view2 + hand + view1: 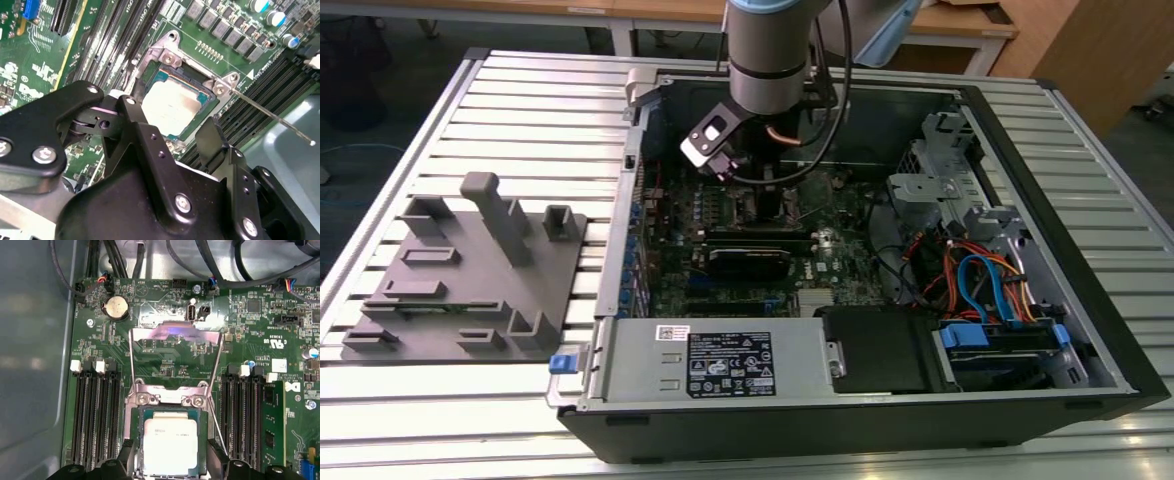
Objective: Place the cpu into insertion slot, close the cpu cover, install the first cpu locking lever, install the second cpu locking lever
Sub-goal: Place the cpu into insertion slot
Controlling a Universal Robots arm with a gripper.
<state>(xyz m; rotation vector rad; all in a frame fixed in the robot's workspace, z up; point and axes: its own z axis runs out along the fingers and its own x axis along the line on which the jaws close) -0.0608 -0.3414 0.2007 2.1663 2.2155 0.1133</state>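
The cpu, a flat square chip with a pale metal top, lies in the insertion slot on the green board; in the second wrist view the cpu lies flat in the silver-rimmed insertion slot. The cpu cover stands swung up and open beyond the socket. My gripper is open, its black fingers on either side of the chip, apart from it. One thin locking lever sticks out sideways, unlatched. In the exterior view my gripper hangs low inside the computer case.
Long black memory slots flank the socket, with a green card in one. A coin battery and cables lie beyond. A grey fixture block sits on the exterior view's left, power supply and drive cage in the case.
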